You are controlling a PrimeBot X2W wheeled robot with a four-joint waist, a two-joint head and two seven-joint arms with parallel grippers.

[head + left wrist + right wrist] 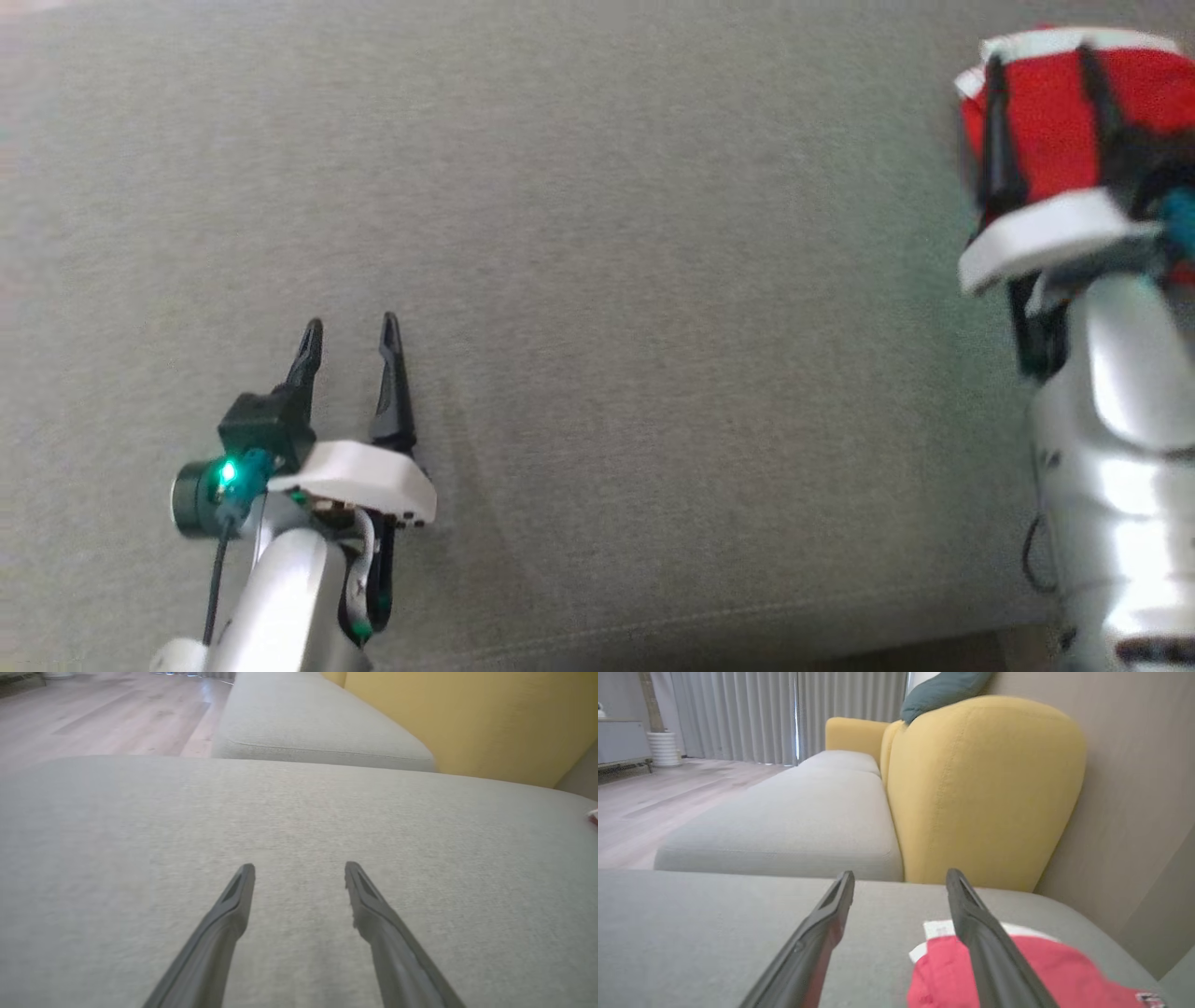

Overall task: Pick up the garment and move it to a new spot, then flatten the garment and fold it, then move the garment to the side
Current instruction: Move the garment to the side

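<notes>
The garment [1050, 121] lay by the cushion's [597, 233] right edge, just under the wide-open, empty right gripper [1038, 58], far from the open, empty left gripper [351, 322].

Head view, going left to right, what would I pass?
First the left gripper, standing open, then the bare grey cushion, then the red and white garment at the right edge.
</notes>
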